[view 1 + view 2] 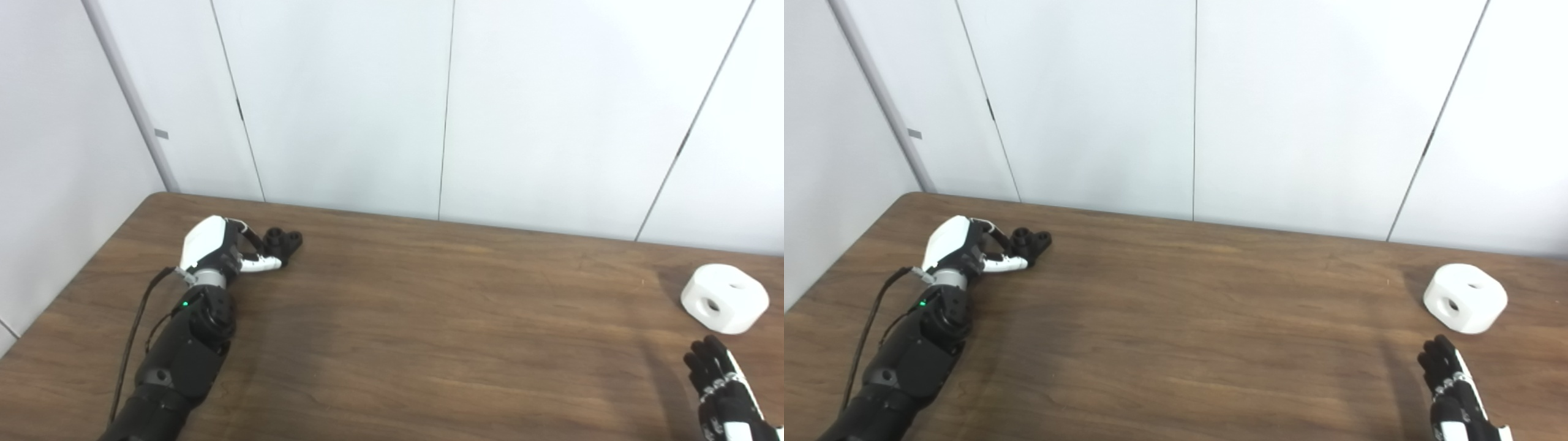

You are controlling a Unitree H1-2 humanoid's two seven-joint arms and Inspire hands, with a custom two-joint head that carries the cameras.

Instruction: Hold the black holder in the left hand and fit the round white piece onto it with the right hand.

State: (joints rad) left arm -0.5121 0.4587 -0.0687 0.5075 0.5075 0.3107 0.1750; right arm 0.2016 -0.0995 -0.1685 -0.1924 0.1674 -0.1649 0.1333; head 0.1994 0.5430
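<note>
Fingers of the left hand curl against the black holder at the far left of the desk; a firm grip cannot be confirmed. Right hand fingers extend upward, parted, holding nothing. Round white piece rests on the desk near this hand, not touching it.

The desk looks like dark wood-grain laminate with a soft sheen. The round white piece appears smooth matt plastic; the black holder matt plastic too.
</note>
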